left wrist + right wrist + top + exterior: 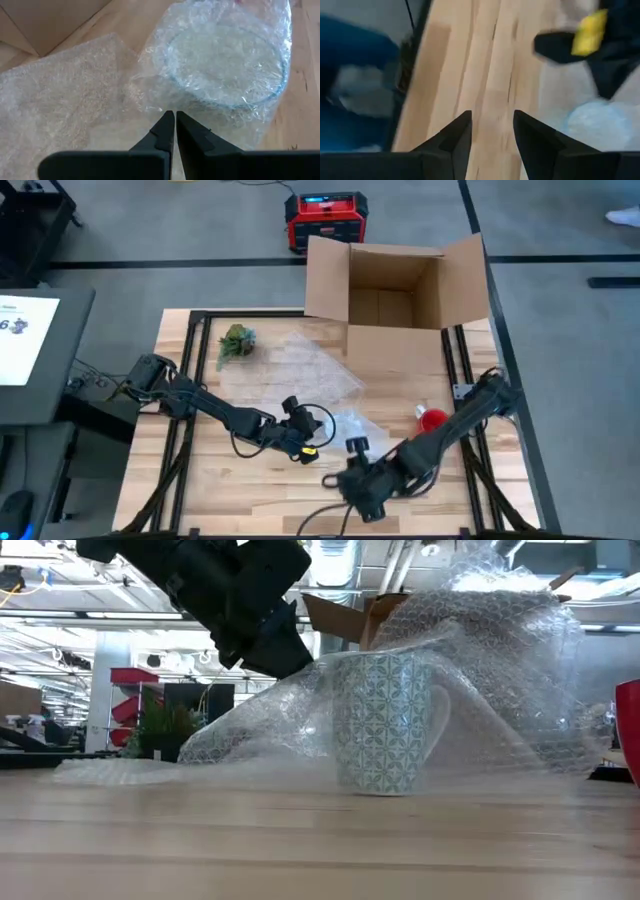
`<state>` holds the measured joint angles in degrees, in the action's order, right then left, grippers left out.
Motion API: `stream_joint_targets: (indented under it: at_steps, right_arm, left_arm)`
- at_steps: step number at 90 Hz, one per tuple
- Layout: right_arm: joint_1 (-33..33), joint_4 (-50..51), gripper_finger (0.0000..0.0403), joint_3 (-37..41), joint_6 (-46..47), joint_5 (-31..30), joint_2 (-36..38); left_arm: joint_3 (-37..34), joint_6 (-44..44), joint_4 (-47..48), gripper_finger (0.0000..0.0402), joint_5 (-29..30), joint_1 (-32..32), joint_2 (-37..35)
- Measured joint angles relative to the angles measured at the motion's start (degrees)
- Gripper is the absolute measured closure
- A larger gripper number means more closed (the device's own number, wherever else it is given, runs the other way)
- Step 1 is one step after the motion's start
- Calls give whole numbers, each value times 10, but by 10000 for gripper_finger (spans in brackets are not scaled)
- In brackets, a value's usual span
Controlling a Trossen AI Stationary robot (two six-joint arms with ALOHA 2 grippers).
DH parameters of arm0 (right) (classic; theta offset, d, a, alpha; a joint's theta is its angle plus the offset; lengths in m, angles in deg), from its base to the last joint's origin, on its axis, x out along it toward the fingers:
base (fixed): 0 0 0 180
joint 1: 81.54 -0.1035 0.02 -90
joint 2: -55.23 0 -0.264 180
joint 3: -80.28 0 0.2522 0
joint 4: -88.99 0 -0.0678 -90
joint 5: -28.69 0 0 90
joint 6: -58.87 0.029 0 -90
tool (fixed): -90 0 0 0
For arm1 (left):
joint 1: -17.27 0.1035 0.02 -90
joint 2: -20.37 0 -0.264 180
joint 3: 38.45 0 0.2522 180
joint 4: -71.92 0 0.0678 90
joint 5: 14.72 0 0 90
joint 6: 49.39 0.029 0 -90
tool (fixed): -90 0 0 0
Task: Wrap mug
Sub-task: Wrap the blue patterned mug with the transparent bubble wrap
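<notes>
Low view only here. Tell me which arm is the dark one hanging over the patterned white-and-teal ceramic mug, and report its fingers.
Observer: That is the left arm. The left gripper is almost shut and holds nothing, above the clear bubble wrap draped over the patterned white-and-teal ceramic mug.
Operator: Now give me the right gripper.
Observer: The right gripper is open and holds nothing, over bare wood of the wooden table beside the wrap.
Operator: Name what stands behind the mug.
Observer: An open brown cardboard box stands at the table's far edge.
</notes>
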<state>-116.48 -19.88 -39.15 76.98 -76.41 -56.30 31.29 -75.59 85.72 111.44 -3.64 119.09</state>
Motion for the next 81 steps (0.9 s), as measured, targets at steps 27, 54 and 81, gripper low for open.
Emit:
stream_joint_targets:
  at_steps: [27, 54, 81]
  right_arm:
    - [26, 191, 294, 31, 142, -143, -11]
    - [98, 175, 294, 171, 174, -169, 30]
    - [138, 47, 295, 289, 136, -148, 117]
  left_arm:
    - [0, -2, 1, 402, -6, 0, 0]
    - [0, 0, 1, 402, -14, 0, 0]
    - [3, -5, 12, 402, -14, 0, -18]
